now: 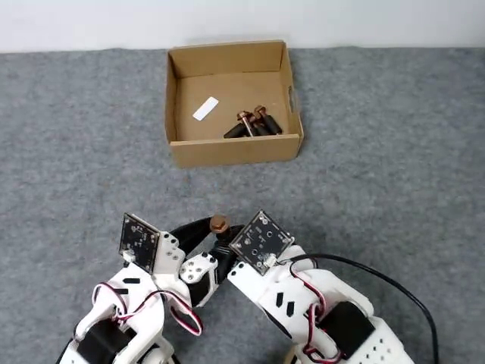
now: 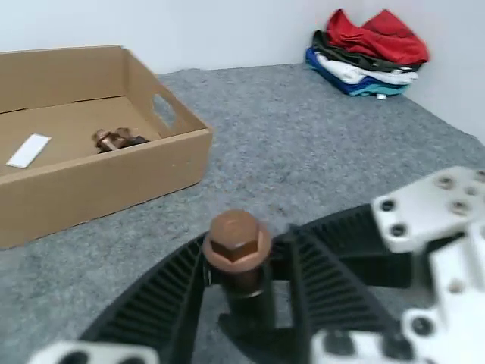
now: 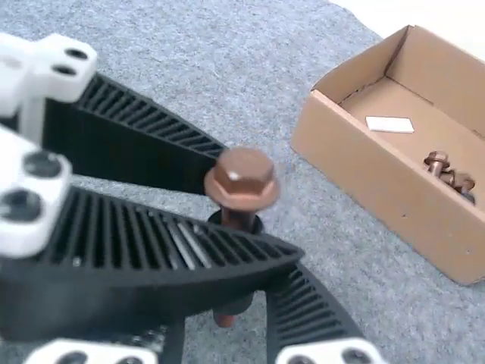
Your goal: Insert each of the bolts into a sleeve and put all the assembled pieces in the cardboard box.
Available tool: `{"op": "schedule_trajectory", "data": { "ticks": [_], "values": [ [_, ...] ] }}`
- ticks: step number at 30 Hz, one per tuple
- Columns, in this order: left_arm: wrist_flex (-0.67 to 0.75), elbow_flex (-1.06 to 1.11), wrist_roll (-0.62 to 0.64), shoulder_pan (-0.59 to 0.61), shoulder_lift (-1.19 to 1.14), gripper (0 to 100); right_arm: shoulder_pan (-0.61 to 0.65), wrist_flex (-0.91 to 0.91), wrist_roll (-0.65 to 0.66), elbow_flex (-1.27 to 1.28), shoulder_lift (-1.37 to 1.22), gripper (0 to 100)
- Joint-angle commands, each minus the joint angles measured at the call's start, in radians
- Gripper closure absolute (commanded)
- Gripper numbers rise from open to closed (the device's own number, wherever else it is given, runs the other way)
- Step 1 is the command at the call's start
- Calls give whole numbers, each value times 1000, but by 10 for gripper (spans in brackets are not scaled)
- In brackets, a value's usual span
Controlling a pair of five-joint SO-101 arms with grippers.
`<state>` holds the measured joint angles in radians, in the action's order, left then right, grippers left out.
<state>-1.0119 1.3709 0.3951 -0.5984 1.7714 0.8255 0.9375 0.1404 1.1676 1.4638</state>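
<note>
The bolt (image 3: 241, 180) stands upright, copper hex head up, its shank seated in the black sleeve (image 2: 246, 292), above the grey surface (image 1: 379, 174) and well short of the cardboard box (image 1: 231, 152). Both look rigid, smooth metal, small but dense and likely to slip; hold the sleeve body, not the head. The left gripper (image 2: 246, 265) is opening and only the right gripper (image 3: 250, 292) pinches the sleeve
</note>
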Motion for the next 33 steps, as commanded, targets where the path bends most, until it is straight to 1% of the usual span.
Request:
{"op": "schedule_trajectory", "data": {
  "ticks": [1,3,9,13,16,18,19,22,23,25,28,31,33],
  "values": [
    [-41,-12,-31,20,-14,799,21,-36,12,-87,15,991],
    [-48,-38,-49,35,-14,798,21,-36,12,-86,15,991],
    [-81,-117,-46,34,-14,798,19,-36,12,-84,15,991],
    [-104,-174,-40,35,-14,799,19,-36,11,-81,15,991],
    [-109,-239,-12,35,-14,802,19,-31,8,-80,15,991],
    [-109,-269,-8,37,-14,824,18,-30,5,-78,13,991],
    [-109,-282,-11,44,-12,852,18,-28,5,-78,13,991],
    [-97,-303,-17,117,-8,988,5,-28,3,-78,7,991],
    [-89,-303,-31,149,-8,999,-10,-28,3,-78,5,991],
    [-86,-298,-84,230,-8,992,-54,-28,-2,-78,5,991],
    [-81,-252,-175,362,-8,996,-159,-28,-66,-78,4,991],
    [-87,-147,-215,470,-8,996,-255,-27,-112,-78,4,991],
    [-83,-51,-219,532,-8,996,-318,-25,-157,-78,2,991]
  ]
}}
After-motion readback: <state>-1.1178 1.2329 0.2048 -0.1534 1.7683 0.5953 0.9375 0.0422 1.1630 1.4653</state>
